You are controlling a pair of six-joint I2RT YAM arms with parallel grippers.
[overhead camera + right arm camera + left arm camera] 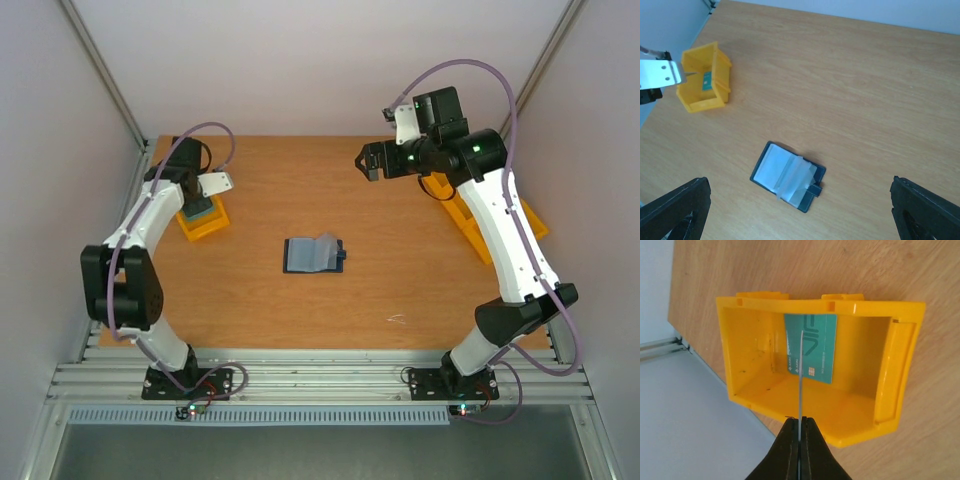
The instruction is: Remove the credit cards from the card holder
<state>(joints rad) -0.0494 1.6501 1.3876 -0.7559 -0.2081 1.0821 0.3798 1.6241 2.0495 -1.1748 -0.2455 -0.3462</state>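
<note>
Left claw point(800, 426), clamped on a card point(800, 385) over the yellow bin point(820, 302), needed only to release it; right claw point(367, 161) stood wide apart.

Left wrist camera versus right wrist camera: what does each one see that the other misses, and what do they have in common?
Only the left wrist view shows the left gripper pinched shut on a thin card, seen edge-on over the yellow bin, and the bin's inside close up. Only the right wrist view shows the card holder lying open on the wooden table, with the fingers of the right gripper spread wide at the bottom corners. Both show the bin, the teal card inside it and the table.
</note>
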